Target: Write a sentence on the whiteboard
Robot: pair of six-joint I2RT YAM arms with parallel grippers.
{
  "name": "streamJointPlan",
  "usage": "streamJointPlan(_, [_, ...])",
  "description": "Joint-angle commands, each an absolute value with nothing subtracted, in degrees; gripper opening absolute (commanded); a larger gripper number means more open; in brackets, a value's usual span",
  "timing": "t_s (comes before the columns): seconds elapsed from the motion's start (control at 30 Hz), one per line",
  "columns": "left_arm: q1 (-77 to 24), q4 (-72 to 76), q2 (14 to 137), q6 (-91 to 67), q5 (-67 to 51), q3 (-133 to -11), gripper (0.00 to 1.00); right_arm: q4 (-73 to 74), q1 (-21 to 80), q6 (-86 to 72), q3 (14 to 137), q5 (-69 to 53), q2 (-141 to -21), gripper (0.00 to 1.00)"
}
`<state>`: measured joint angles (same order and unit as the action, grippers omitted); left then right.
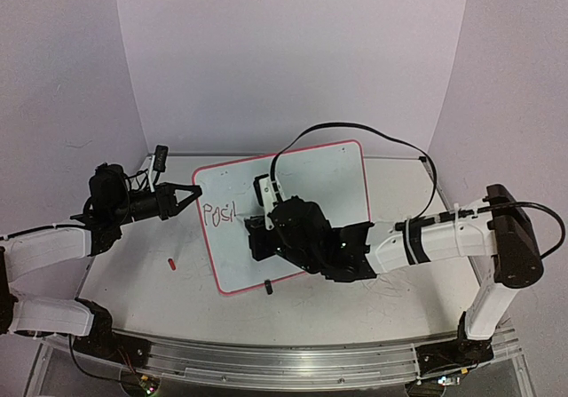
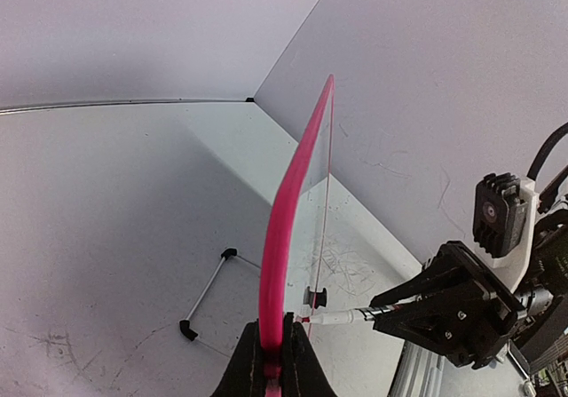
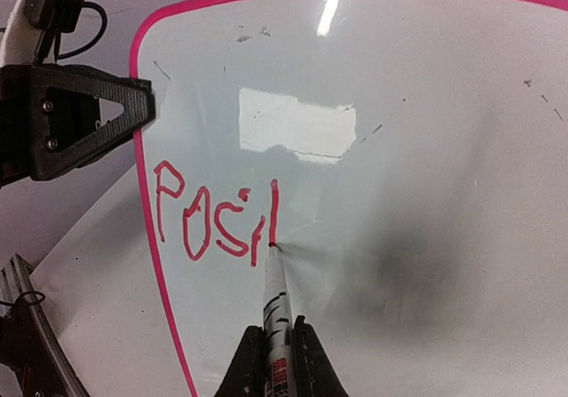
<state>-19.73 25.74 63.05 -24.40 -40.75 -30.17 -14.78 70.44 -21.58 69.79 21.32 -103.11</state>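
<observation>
The whiteboard (image 1: 328,170) stands tilted on the table, white with a pink rim (image 2: 282,228). My left gripper (image 1: 190,190) is shut on its left edge, with both fingers clamping the rim (image 2: 273,337). My right gripper (image 3: 279,328) is shut on a white marker (image 3: 274,295), whose red tip touches the board. The sentence (image 3: 213,219) reads "Posi" plus one upright stroke in red, and it also shows in the top view (image 1: 218,212). The marker's tip rests at the foot of that stroke. In the left wrist view the marker (image 2: 342,318) meets the board from the right gripper (image 2: 444,304).
A small red cap (image 1: 170,262) lies on the table left of the board. A black clip foot (image 1: 269,286) holds the board's lower edge. A black cable (image 1: 355,131) loops over the board. A thin wire stand (image 2: 206,295) lies behind the board.
</observation>
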Motion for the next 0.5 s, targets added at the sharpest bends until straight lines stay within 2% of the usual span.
streamJointPlan(0.0, [-19.7, 28.5, 62.1, -22.7, -41.5, -30.8, 0.00, -12.0, 70.0, -22.8, 68.4, 23.4, -101.2, 0.00])
streamJointPlan(0.2, [-19.7, 28.5, 62.2, -22.7, -41.6, -30.9, 0.00, -12.3, 70.0, -22.2, 67.6, 25.5, -99.3, 0.00])
streamJointPlan(0.33, [-19.7, 28.5, 62.3, -22.7, -41.6, -30.9, 0.00, -20.4, 70.0, -17.9, 66.1, 19.6, -96.5, 0.00])
streamJointPlan(0.47, [-19.7, 28.5, 62.3, -22.7, -41.6, -31.0, 0.00, -22.4, 69.8, -15.9, 68.4, 17.4, -98.5, 0.00])
